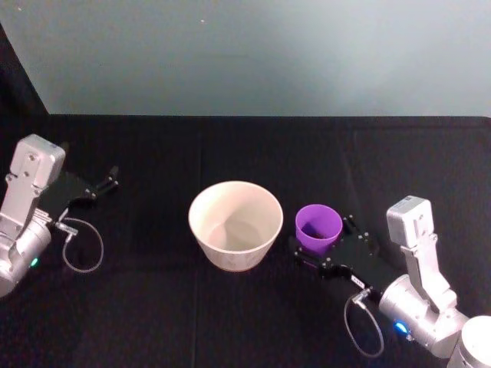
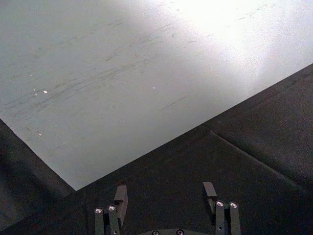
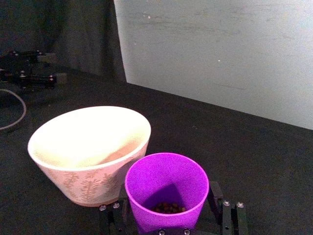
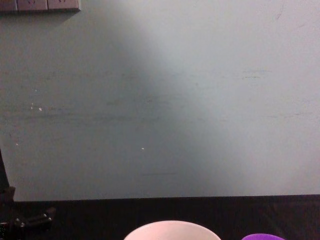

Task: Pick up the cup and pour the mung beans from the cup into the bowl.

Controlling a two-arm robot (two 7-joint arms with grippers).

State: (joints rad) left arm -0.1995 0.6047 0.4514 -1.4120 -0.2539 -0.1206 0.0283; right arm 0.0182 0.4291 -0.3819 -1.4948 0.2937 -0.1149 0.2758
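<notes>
So the robot's right end effector (image 1: 322, 241) sat low at the near right of the black worktop (image 1: 268, 146), fingers (image 3: 215, 196) spread wide on either side of the purple cup (image 1: 318, 226). As far as I could see they were just beside its walls, not squeezing it. The cup stood upright on the cloth between them, with a small layer of mung beans (image 3: 168, 207) dark in the bottom. Just to the cup's left, close but apart from it, was the big pale bowl (image 1: 230, 257), also upright, with a faint leafy pattern on its outside, and it looked empty inside. A loop of cable (image 1: 360, 331) hung off the right wrist. Way over on the left side, well apart from the bowl, the left end effector (image 1: 103, 185) was parked over the cloth, fingers (image 2: 121, 192) spread with nothing between them, and it had its own cable loop (image 1: 81, 247) hanging below. Past all that, the worktop ran back to a plain pale grey-blue wall (image 1: 253, 54).
</notes>
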